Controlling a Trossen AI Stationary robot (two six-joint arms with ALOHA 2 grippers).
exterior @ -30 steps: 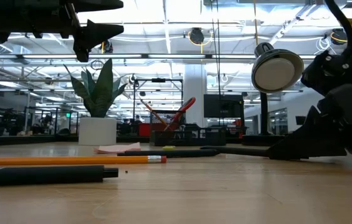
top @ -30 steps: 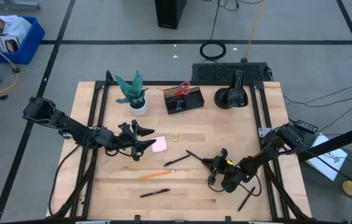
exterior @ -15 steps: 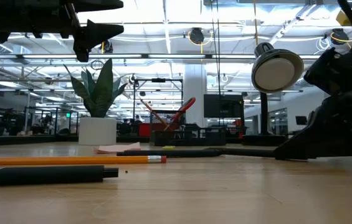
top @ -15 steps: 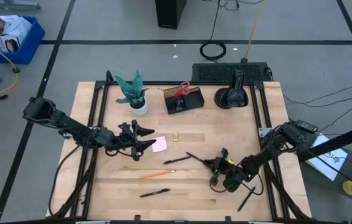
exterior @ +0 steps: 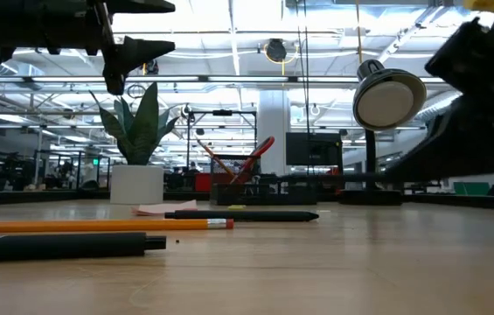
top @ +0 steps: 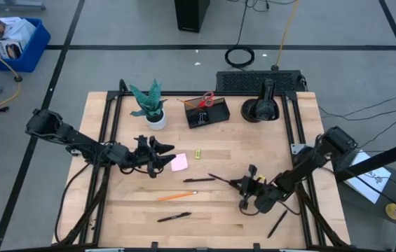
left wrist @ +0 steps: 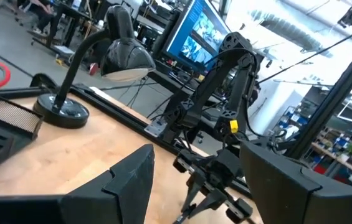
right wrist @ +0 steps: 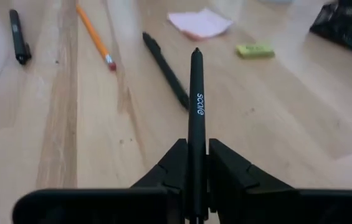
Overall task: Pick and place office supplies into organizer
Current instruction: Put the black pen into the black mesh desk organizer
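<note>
Right gripper (right wrist: 195, 163) fingers clamp a black pen (right wrist: 195, 106) near one end, lifted off the counter (top: 254, 154). Light, stiff, slick; likely to pivot. Left gripper (top: 161, 155) fingers open above the pink sticky-note pad (top: 179, 163)

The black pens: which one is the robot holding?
The pen pinched in the right gripper, lifted off the table. The others lie loose on the wood.
</note>
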